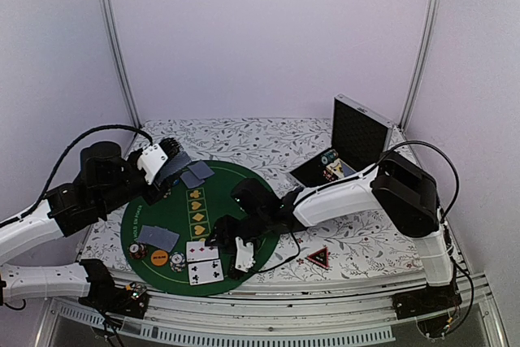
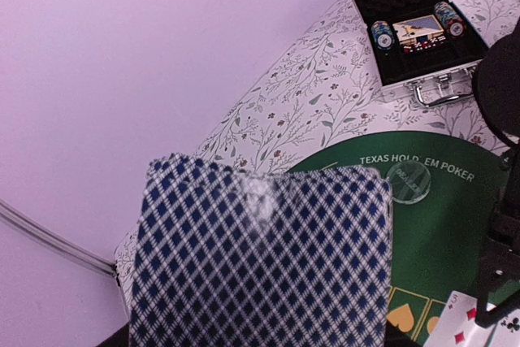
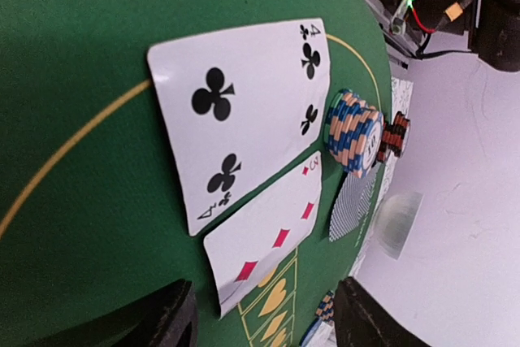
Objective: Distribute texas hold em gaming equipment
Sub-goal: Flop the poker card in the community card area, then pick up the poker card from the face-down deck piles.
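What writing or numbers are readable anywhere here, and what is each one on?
"TEXAS HOLD'EM POKER": green mat.
"4": four of clubs card, both corners.
"3": three of diamonds card, corner, faint.
Too small or blurred to read: orange disc, chip stack, triangle token, printed box in the metal case.

Floral-patterned table (image 1: 268,140) under round green mat (image 1: 162,213), open black case (image 1: 357,132), triangle token (image 1: 318,257).

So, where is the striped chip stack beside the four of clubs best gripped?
Probably across its round sides, low, coming straight down: the chip stack stands upright on the green mat, and the four of clubs lies close beside it.
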Controlling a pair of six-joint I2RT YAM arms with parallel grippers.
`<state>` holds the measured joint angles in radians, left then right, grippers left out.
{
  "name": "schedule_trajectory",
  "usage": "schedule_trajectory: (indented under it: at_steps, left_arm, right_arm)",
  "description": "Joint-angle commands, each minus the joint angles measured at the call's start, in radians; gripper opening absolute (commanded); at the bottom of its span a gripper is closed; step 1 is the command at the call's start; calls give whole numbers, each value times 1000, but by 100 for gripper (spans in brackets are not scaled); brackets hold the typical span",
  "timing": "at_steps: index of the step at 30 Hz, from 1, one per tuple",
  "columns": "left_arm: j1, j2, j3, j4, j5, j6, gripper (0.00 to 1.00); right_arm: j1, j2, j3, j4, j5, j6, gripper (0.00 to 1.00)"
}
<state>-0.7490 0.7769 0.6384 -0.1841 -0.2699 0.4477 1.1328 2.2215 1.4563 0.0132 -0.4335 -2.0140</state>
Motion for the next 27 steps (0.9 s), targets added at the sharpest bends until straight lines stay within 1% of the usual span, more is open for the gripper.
schedule_trajectory:
  at_steps: [1, 3, 5, 6, 7, 9, 10, 11, 12, 14, 15, 17, 18, 19, 21, 23, 25, 27]
  left_arm:
    - [11, -11, -8, 29, 13, 0, 57]
    - [11, -12, -6, 27, 16, -1, 57]
    - [12, -13, -6, 27, 15, -1, 57]
    - [13, -14, -6, 27, 15, 0, 57]
    - [11, -14, -8, 26, 16, 2, 57]
    - [11, -14, -8, 23, 23, 5, 57]
    - [12, -12, -8, 21, 29, 6, 57]
    - [11, -9, -7, 18, 36, 6, 57]
    - [11, -7, -6, 15, 43, 6, 57]
    - [11, -5, -3, 7, 64, 9, 57]
    - [11, -7, -4, 3, 78, 11, 57]
    - [6, -15, -5, -3, 110, 18, 57]
    - [3, -23, -8, -5, 126, 21, 57]
    - [0, -29, -11, -5, 140, 25, 57]
    - [-6, -41, -17, -5, 165, 36, 57]
    - [-13, -47, -19, -9, 183, 40, 57]
    - [-19, -48, -20, -12, 195, 43, 57]
    - [-24, -45, -20, -14, 198, 46, 57]
  right_arm:
    - [-8, -83, -94, 59, 96, 41, 75]
    - [-14, -117, -133, 112, 115, 61, 89]
    - [-21, -162, -189, 202, 125, 102, 94]
    - [-25, -185, -217, 279, 125, 136, 100]
    - [-30, -205, -236, 391, 132, 183, 99]
    - [-40, -236, -271, 576, 181, 411, 99]
    - [-44, -253, -271, 628, 204, 489, 99]
    - [-47, -271, -266, 664, 227, 622, 99]
    - [-50, -291, -260, 675, 234, 704, 99]
    - [-57, -335, -255, 675, 218, 904, 99]
    - [-60, -357, -255, 676, 214, 1045, 99]
    - [-72, -399, -255, 671, 239, 1254, 99]
    - [-83, -422, -224, 643, 252, 1422, 99]
    - [-100, -434, -191, 580, 222, 1522, 99]
    - [-140, -438, -113, 443, 70, 1774, 99]
    - [-164, -418, -12, 331, -87, 1928, 99]
    - [-167, -386, 76, 232, -170, 2038, 99]
    - [-166, -347, 144, 167, -230, 2126, 99]
